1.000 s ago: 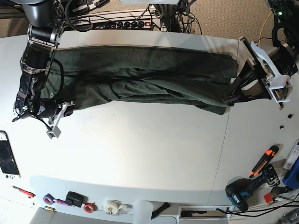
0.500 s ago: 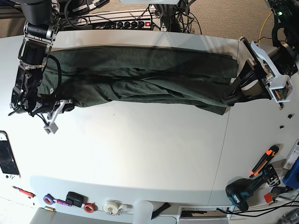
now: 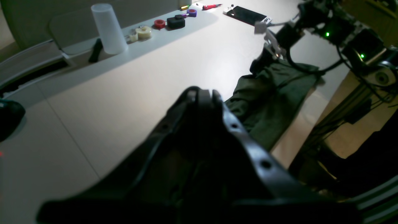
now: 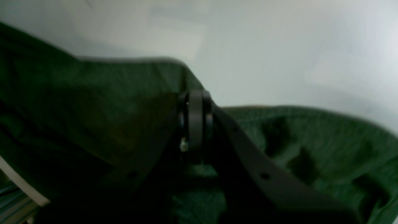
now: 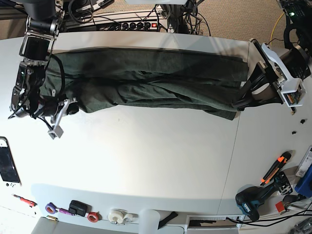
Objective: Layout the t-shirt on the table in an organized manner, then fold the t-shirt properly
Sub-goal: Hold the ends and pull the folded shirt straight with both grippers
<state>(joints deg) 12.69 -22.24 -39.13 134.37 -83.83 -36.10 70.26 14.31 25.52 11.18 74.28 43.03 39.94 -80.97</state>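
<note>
Base view looks straight down on the whole table [image 5: 161, 161]; each wrist view looks along its own gripper from above the tabletop, and all three share the t-shirt [image 5: 156, 80].

1. The base view is bright, evenly lit and sharp.
2. The left wrist view is dim, with glare on the bench [image 3: 199, 59] and near-black fingers [image 3: 202, 102].
3. The right wrist view is dark, soft and blurred throughout.

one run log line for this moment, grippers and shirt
left gripper: shut on t-shirt | right gripper: shut on t-shirt | t-shirt: stretched lengthwise across table
</note>
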